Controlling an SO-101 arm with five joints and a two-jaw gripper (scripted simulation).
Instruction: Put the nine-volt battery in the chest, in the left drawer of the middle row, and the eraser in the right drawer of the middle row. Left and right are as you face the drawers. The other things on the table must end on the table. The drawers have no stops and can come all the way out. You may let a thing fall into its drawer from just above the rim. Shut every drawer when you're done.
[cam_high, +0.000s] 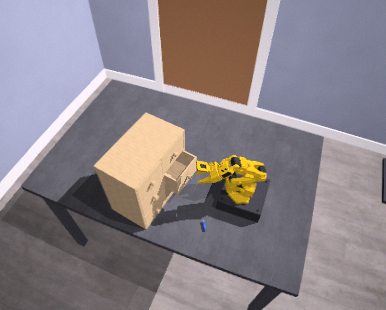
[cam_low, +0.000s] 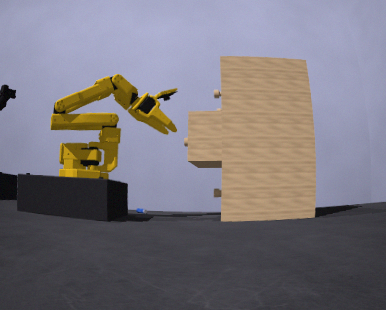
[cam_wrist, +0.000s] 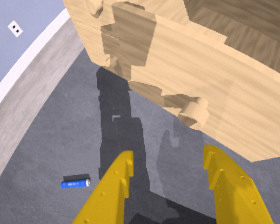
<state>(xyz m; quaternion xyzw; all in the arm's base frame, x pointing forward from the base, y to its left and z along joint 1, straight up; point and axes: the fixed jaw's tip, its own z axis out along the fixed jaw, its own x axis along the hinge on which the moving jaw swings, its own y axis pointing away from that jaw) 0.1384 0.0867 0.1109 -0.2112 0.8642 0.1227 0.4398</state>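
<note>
The wooden chest (cam_high: 137, 145) (cam_low: 270, 140) (cam_wrist: 86, 36) stands with its front toward the arm. The right drawer of the middle row (cam_high: 188, 181) (cam_low: 205, 137) (cam_wrist: 235, 100) is pulled partly out, and the visible part of its inside shows bare wood. The other drawer fronts in view look flush. My gripper (cam_high: 199, 174) (cam_low: 176, 111) (cam_wrist: 169, 151) is partly open and empty, in front of the open drawer, with its jaws apart. The nine-volt battery and the eraser cannot be made out in any view.
A small blue cylinder with a silvery end (cam_high: 203, 226) (cam_low: 141, 210) (cam_wrist: 75, 183) lies on the dark table (cam_high: 240, 250), between the arm's black base (cam_high: 235, 210) (cam_low: 65, 197) and the table's near edge. The open drawer juts out toward the arm.
</note>
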